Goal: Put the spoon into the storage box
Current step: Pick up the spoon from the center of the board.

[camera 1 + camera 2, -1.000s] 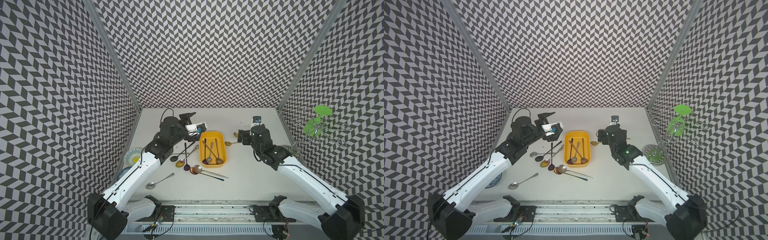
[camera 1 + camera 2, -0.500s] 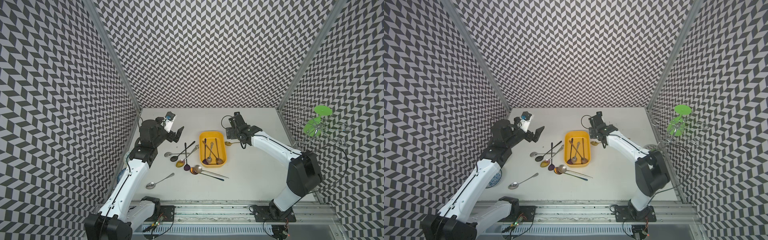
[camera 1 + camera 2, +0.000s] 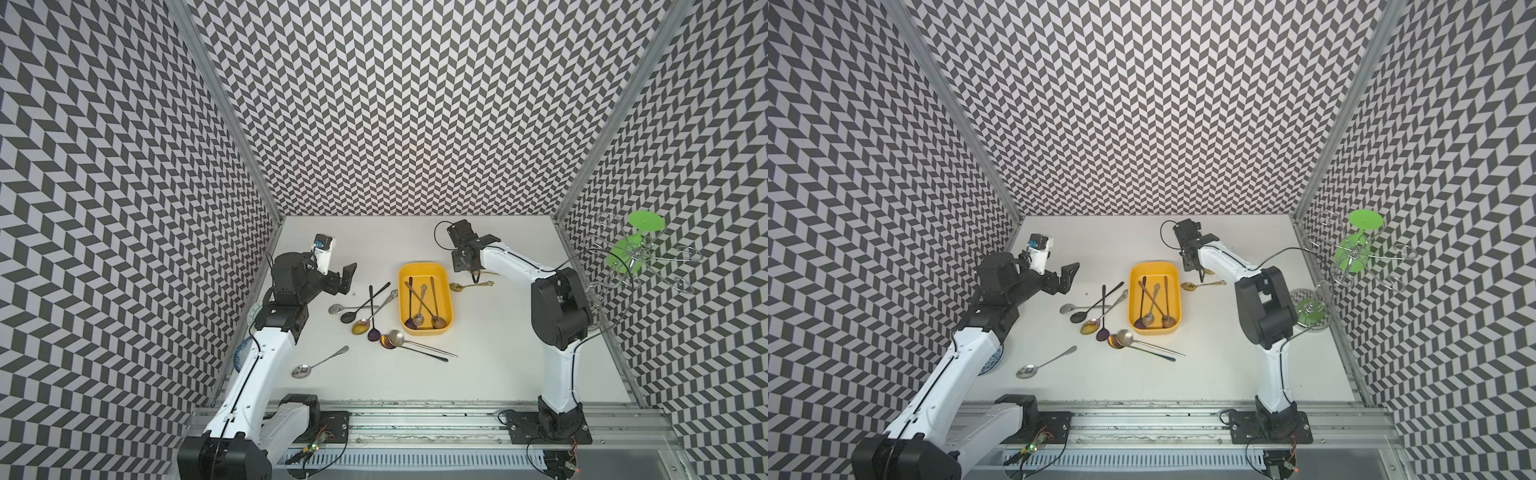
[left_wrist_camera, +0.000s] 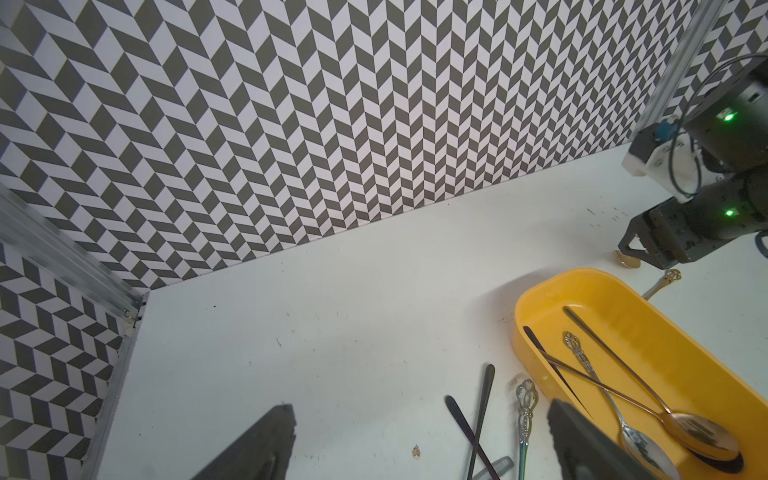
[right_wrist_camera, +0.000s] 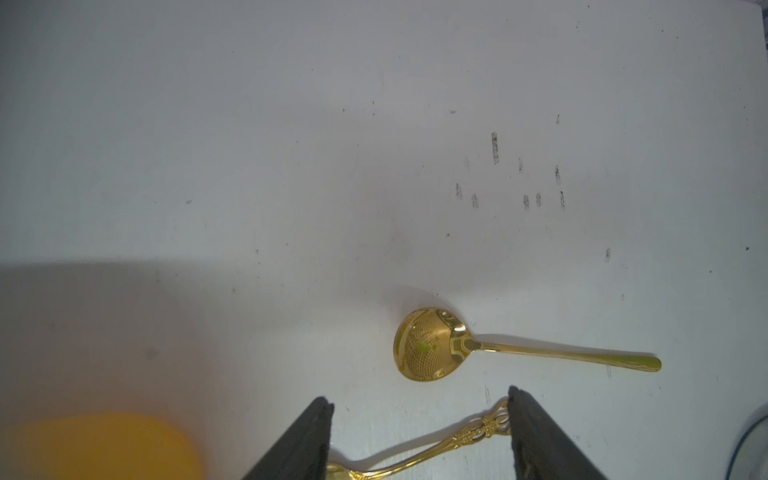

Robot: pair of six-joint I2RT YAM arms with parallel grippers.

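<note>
Coming down over the plain gold spoon (image 5: 436, 449), fingers (image 5: 540, 436) spread, right gripper (image 5: 420, 399) must pinch and carry to the storage box (image 3: 428, 331); left gripper (image 4: 419, 409) gapes.

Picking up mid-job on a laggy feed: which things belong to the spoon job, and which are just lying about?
Job: yellow storage box; plain gold spoon below the open jaws of the right gripper; ornate gold spoon; loose spoons beside the box.
Lying about: blue-patterned plate; green wire rack.

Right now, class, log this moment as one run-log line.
right fingers: open, coming down over plain gold spoon; left fingers: open, empty; storage box: holds several spoons; step: grasp pending
</note>
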